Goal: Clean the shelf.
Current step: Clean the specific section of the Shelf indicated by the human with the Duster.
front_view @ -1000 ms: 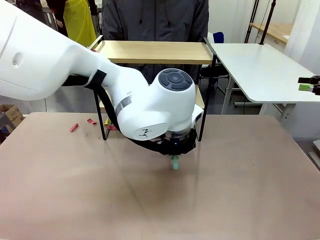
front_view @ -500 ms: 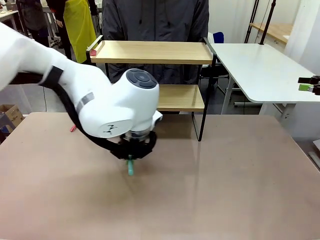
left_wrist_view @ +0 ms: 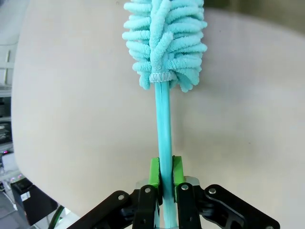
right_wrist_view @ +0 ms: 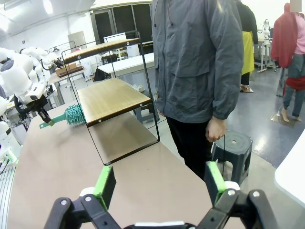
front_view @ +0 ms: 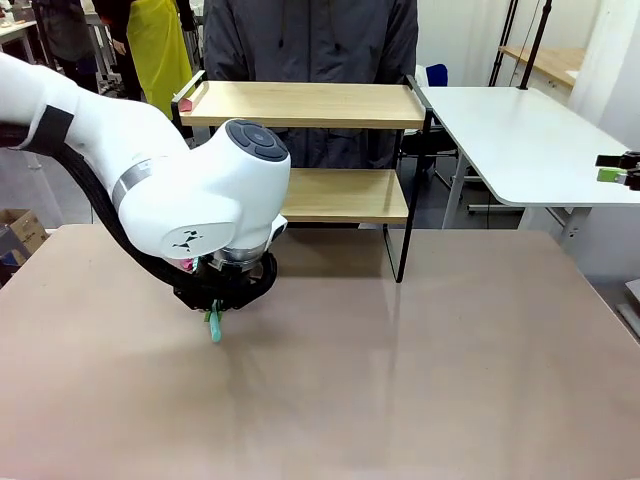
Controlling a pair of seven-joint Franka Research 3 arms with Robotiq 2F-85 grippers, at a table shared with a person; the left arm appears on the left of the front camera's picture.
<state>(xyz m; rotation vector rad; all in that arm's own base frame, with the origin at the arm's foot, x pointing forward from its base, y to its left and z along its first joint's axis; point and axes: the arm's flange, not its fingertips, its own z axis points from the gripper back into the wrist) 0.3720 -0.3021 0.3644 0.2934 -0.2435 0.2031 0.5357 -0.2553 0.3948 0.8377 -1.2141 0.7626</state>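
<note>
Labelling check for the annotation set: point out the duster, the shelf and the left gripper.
duster [left_wrist_view: 162, 109], left wrist view, on the teal handle below the fluffy head.
shelf [front_view: 310, 104], front view, on the bare top board.
left gripper [left_wrist_view: 165, 167], left wrist view, midway between its fingertips, jaws shut on the duster.

The duster is turquoise from fluffy head to handle, and the left gripper is black with bright green pads. The shelf has pale wood-grain boards in a black frame, the table is dull pinkish brown, and the person's jacket is grey.
</note>
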